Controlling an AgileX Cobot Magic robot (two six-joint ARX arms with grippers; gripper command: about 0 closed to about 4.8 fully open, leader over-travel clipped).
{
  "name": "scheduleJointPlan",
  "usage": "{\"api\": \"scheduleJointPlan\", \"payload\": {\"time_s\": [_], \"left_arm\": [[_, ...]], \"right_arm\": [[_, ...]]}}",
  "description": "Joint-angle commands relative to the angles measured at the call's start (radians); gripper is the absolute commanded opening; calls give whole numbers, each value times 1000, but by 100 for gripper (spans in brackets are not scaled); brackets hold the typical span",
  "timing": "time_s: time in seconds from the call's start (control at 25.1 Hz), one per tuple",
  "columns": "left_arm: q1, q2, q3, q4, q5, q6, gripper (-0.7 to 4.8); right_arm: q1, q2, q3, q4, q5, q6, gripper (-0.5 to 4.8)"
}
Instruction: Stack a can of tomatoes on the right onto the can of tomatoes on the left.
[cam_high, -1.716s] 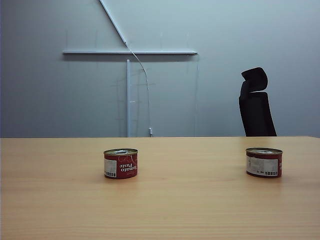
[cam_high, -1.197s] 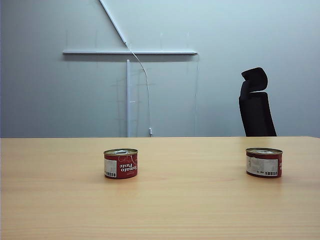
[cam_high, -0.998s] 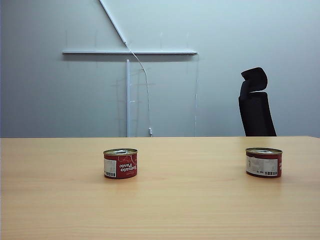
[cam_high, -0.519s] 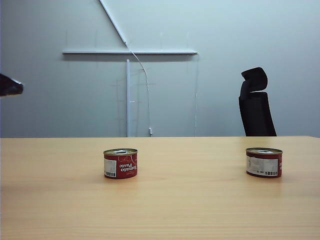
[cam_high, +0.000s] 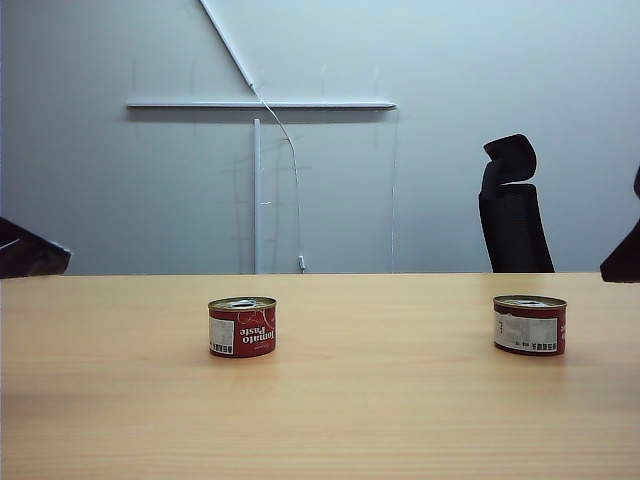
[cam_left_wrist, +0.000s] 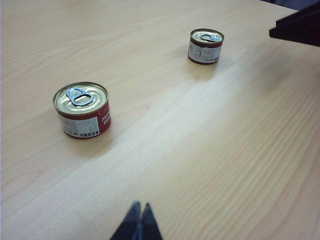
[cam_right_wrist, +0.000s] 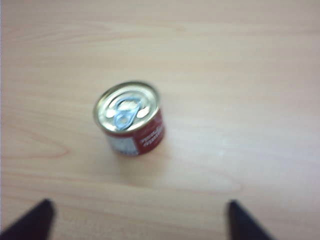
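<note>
My right gripper (cam_right_wrist: 137, 217) hangs wide open, empty, to the right of the right-hand red tomato tin (cam_right_wrist: 131, 118); an off-centre descent could topple it. Left gripper (cam_left_wrist: 138, 220) is closed, empty.

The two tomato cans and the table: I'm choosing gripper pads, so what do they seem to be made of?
Left can and right can: apparently metal, shiny gold lids with pull tabs, glossy red-and-white labels. Table: wood or wood-look laminate, pale grain lines, smooth matte sheen.
</note>
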Motion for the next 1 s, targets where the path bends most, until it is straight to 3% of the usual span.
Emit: {"api": "scheduleJointPlan", "payload": {"time_s": [0.04,0.16,0.36,0.56,1.0], "left_arm": [[2,3,4,6,0,0,-4],[2,3,4,6,1,0,-4],[2,3,3,6,0,0,-4],[2,2,4,6,0,0,-4],[2,2,4,6,1,0,-4]], "right_arm": [[4,97,6,137,1,-40,479],[4,227,6,260,-32,-77,479],[3,671,38,652,-32,-119,479],[3,979,155,829,-28,-117,479],[3,1131,245,871,-23,-106,479]]}}
